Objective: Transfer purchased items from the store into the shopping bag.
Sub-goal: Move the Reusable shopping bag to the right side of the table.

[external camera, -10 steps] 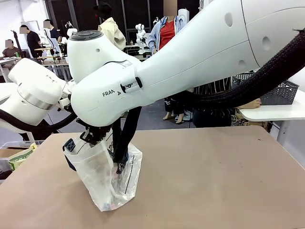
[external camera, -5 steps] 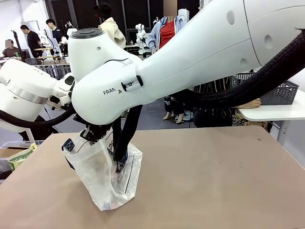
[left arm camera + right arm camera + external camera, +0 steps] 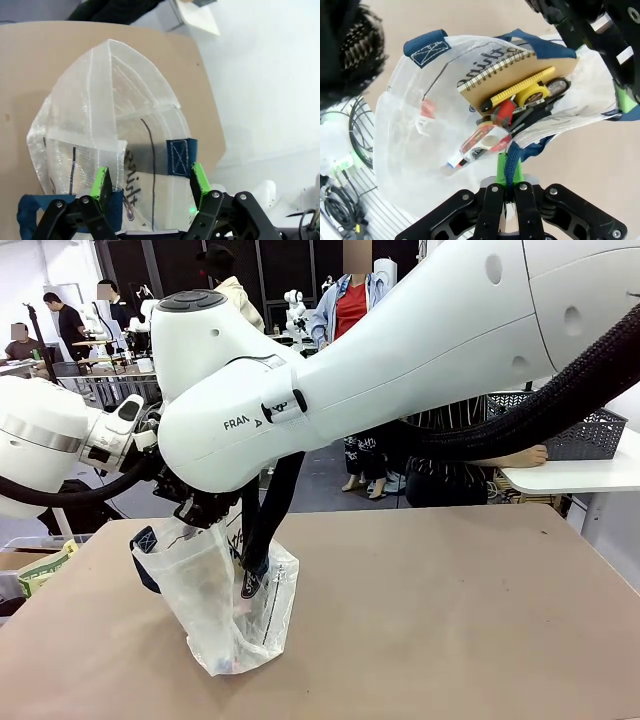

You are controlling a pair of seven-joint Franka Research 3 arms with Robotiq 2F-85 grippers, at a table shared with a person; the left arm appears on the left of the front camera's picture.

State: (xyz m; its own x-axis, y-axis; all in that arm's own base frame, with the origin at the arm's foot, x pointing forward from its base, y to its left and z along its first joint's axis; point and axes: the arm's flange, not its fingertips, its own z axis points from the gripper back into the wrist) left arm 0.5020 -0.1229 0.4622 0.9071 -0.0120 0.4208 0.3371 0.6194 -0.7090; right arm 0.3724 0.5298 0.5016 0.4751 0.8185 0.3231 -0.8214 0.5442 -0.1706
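Clear shopping bag [image 3: 225, 600] with navy handles [image 3: 427, 47]; brown spiral notebook [image 3: 515, 75] inside.

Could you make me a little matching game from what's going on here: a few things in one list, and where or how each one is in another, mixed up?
Things:
1. right gripper
2. left gripper
3. spiral notebook
4. shopping bag

States:
A. standing on the tan table
B. lying inside the bag, beneath a yellow-and-black tool
C. shut on a navy strap handle
D. fingers apart, spanning the bag's rim

Pairs: 1-C, 2-D, 3-B, 4-A
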